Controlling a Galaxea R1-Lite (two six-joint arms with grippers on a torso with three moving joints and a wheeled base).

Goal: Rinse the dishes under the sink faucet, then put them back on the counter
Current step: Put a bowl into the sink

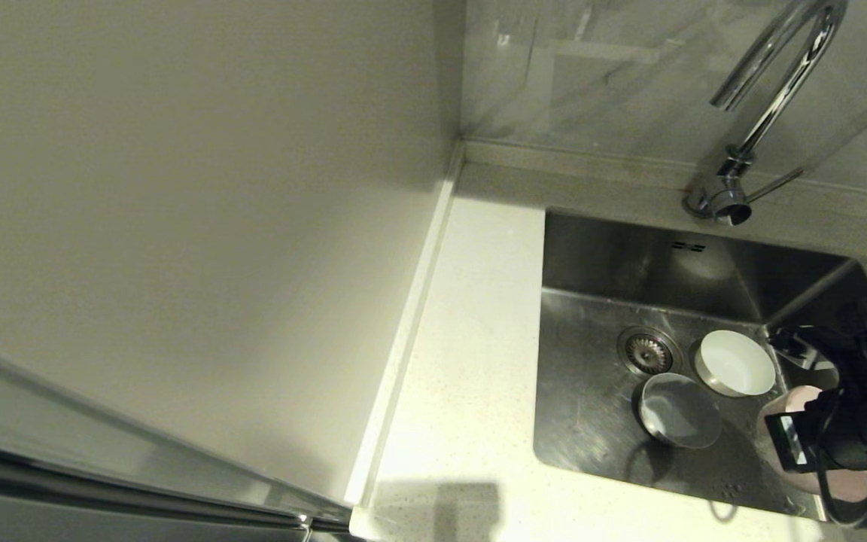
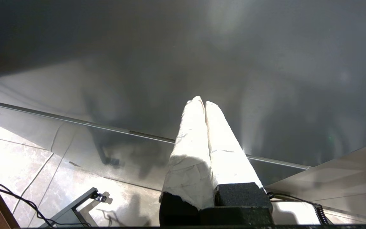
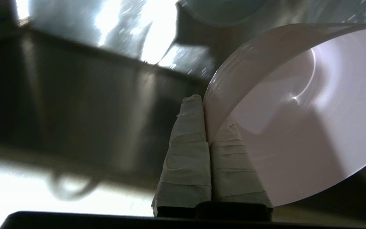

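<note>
In the steel sink a white bowl sits right of the drain, and a pale blue bowl lies just in front of the drain. My right gripper is shut on the rim of the pale pink bowl, one taped finger outside the wall and one inside. In the head view that pink bowl is tilted over the sink's front right corner, mostly hidden by the right arm. The chrome faucet rises at the back. My left gripper is shut and empty, away from the sink.
The white speckled counter runs left of and in front of the sink. A plain cream wall panel stands on the left, and a raised ledge lies behind the sink. The faucet's side lever points right.
</note>
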